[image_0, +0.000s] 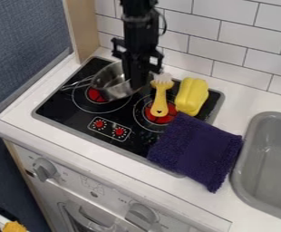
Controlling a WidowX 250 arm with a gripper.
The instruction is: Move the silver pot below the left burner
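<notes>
The black gripper (135, 81) hangs down at the top centre of the stove, over the right side of the silver pot and overlapping its rim. The silver pot (109, 93) is at the upper right of the left burner (95, 95), covering part of that burner's ring. Its handle points left, toward the stove's left edge. Part of the pot's right side is hidden behind the gripper. I cannot tell whether the pot rests on the stove top or is held slightly above it.
A yellow brush (160, 102) lies over the right burner, beside a yellow object (192, 96). A purple cloth (196, 149) covers the stove's lower right corner. Two red knobs (109, 128) are near the front, a grey sink (270, 165) is at right, and a tiled wall stands behind.
</notes>
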